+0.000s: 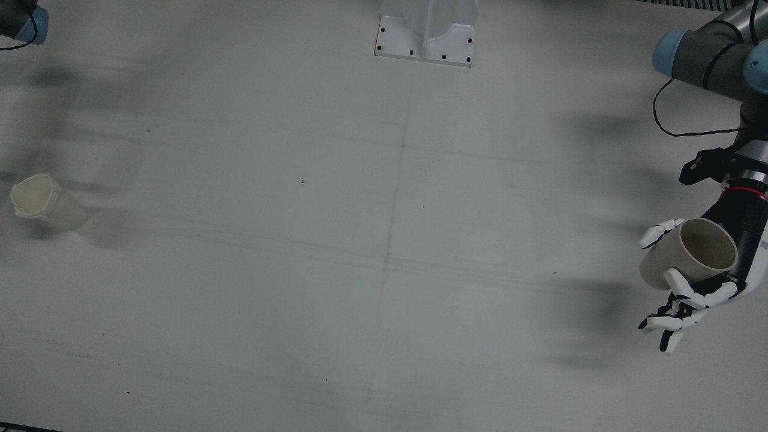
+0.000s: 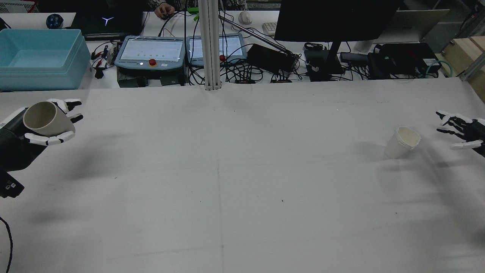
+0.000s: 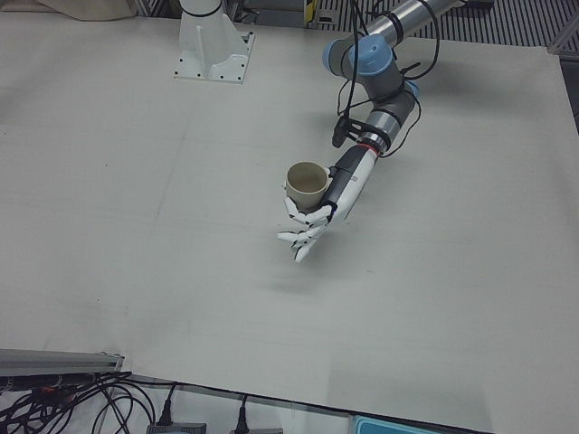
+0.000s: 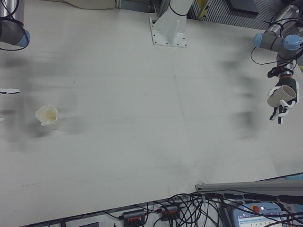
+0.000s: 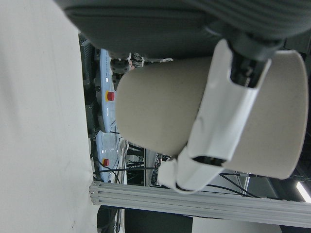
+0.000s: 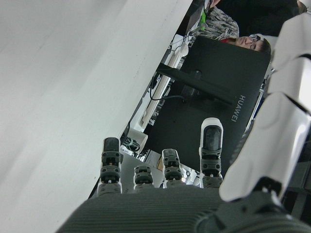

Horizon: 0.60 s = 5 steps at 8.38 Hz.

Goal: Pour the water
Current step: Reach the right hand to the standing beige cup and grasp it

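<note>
My left hand is shut on a beige cup and holds it, tilted, above the table at the robot's far left. The cup also shows in the front view, the left-front view, the right-front view and the left hand view, where fingers wrap around it. A white paper cup stands on the table at the robot's right, also in the front view. My right hand is open and empty, a little beyond that cup and apart from it.
A white arm pedestal is bolted at the table's middle rear edge. Beyond the far table edge are a blue bin, two teach pendants, a monitor and cables. A post rises at the far edge.
</note>
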Tool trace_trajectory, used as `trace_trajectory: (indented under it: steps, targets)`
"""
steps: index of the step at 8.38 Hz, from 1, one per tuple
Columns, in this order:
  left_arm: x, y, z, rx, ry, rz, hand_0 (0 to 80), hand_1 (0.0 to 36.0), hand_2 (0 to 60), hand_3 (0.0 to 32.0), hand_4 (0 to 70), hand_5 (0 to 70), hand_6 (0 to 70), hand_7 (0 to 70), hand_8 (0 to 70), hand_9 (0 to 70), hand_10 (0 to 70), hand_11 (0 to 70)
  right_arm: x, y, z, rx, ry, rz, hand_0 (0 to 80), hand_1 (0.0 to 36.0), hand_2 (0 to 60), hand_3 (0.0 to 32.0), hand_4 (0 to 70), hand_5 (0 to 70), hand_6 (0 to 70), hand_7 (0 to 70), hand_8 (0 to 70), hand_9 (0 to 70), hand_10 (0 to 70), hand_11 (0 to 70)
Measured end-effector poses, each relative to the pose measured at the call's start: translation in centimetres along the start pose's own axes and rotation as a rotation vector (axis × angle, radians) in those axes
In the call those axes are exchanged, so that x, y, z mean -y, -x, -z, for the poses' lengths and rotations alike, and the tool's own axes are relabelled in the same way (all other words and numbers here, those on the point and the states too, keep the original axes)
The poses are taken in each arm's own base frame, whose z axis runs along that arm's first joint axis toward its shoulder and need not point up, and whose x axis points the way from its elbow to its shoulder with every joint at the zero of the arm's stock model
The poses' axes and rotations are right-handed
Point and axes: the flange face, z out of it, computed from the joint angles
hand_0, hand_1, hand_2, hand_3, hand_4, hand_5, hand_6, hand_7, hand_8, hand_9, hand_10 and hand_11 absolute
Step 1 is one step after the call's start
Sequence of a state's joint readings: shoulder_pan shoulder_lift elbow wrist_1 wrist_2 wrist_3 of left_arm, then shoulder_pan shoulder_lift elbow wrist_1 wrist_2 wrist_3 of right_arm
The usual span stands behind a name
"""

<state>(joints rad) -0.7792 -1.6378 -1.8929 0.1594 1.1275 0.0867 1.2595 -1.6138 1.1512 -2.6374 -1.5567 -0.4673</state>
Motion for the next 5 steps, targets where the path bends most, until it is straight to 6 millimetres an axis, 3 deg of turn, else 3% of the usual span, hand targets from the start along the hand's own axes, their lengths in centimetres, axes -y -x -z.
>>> trace_trajectory:
  steps: [1,2,4,5]
  targets:
    - [0.3,-0.2,0.2,-0.003,-0.006,0.001,80.0,36.0,60.0,0.0,70.0,70.0,16.3,28.4,6.2,5.6,8.7,15.6,-1.2,-0.9,-1.2,-0.014,0.009,0.017,48.1,14.2,8.4,0.0,0.0,51.6,4.1,12.8,3.6,5.3,9.6,15.6]
    - [0.7,-0.3,0.3,-0.005,-0.012,0.001,80.0,36.0,60.0,0.0,70.0,70.0,16.2,28.4,6.3,5.7,8.7,15.5,-2.3,-1.5,-2.1,-0.025,0.022,0.031,47.9,14.5,10.4,3.2,0.0,55.6,4.6,15.6,3.2,5.9,9.5,15.3]
    - [1.5,-0.3,0.5,-0.006,-0.013,0.001,80.0,36.0,60.0,0.0,70.0,70.0,16.2,28.3,6.3,5.8,8.7,15.6,-7.6,-2.4,-4.9,-0.058,0.035,0.091,47.4,13.9,10.2,0.0,0.0,56.1,3.5,13.5,3.5,6.1,9.6,15.6]
    - [2.2,-0.4,0.9,-0.006,-0.013,0.001,80.0,36.0,60.0,0.0,70.0,70.0,16.3,28.3,6.4,5.8,8.9,15.8,-9.9,-2.6,-5.9,-0.065,0.038,0.116,47.9,14.8,11.4,1.0,0.0,56.5,3.8,14.4,3.4,6.2,9.2,15.0]
